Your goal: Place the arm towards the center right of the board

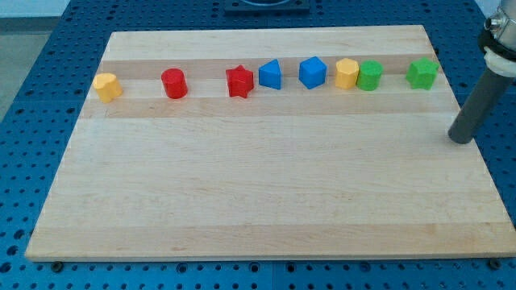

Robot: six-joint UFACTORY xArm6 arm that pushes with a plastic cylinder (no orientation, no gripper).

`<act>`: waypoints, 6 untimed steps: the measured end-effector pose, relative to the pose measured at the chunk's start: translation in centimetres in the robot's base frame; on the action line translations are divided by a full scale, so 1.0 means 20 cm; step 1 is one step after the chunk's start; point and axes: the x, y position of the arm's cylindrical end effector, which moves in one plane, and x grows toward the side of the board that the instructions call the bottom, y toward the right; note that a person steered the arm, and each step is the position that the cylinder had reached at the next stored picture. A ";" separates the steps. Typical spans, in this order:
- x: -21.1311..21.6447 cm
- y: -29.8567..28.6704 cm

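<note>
My tip (460, 139) rests at the right edge of the wooden board (266, 201), about mid-height, below and right of the green star (422, 73). The dark rod rises from it to the view's upper right. A row of blocks lies along the top of the board: yellow block (107, 86), red cylinder (174, 83), red star (239, 81), blue triangle (271, 74), blue cube (312, 72), yellow hexagon (347, 73) touching a green cylinder (370, 76), then the green star. My tip touches no block.
The board lies on a blue perforated table (48, 80) that shows on all sides. A dark mount (266, 5) shows at the view's top centre.
</note>
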 end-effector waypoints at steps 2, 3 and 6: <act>0.02 0.00; 0.04 0.00; 0.07 0.00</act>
